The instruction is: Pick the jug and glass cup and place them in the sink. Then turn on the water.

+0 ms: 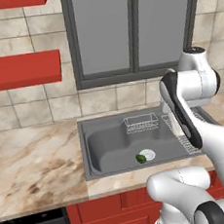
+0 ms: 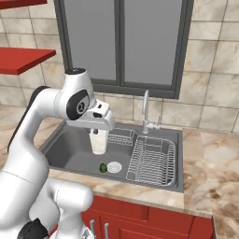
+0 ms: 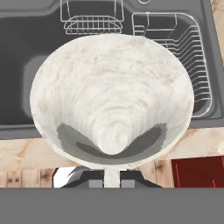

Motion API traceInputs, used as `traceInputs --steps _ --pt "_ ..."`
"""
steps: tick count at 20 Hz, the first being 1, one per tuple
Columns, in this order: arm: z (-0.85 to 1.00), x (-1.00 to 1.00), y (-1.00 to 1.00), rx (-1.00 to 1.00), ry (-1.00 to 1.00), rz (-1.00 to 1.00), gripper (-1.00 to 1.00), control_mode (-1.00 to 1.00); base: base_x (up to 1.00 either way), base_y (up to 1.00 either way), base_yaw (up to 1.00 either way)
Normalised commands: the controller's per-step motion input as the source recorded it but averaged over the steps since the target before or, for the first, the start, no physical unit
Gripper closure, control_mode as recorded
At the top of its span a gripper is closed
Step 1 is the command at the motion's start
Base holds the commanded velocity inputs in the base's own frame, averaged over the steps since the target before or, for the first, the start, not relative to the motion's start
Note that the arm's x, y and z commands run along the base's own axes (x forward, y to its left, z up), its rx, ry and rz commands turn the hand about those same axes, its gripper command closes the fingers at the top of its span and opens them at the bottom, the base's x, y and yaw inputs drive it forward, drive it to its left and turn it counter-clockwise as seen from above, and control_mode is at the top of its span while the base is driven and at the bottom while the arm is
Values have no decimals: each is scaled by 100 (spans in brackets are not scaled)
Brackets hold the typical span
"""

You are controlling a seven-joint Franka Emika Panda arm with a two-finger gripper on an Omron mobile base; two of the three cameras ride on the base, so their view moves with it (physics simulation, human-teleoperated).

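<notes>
Pale jug (image 2: 98, 142) hangs upright beneath the gripper (image 2: 98, 132), jaws pinched on its handle (mouth faces the hand camera), above the sink (image 2: 65, 149) basin.

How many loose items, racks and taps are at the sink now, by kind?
Jug, held above the left basin: 1
Small green item by the drain: 1
Wire racks: 2
Tap: 1
Total: 5

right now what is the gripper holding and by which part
The gripper is shut on the jug, gripping it by the handle, with the body hanging over the sink's left basin.
</notes>
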Motion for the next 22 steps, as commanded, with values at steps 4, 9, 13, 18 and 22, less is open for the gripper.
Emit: traceInputs --steps 4,9,13,18,22 --pt "0 0 0 0 0 0 100 100 22 0 0" --pt "-7 21 11 0 0 0 100 -100 10 0 0" --pt "-21 39 55 0 0 9 100 -100 0 0 0" --pt "-27 35 58 3 0 16 100 -100 0 0 0" --pt "-22 26 26 9 0 24 100 -100 0 0 0"
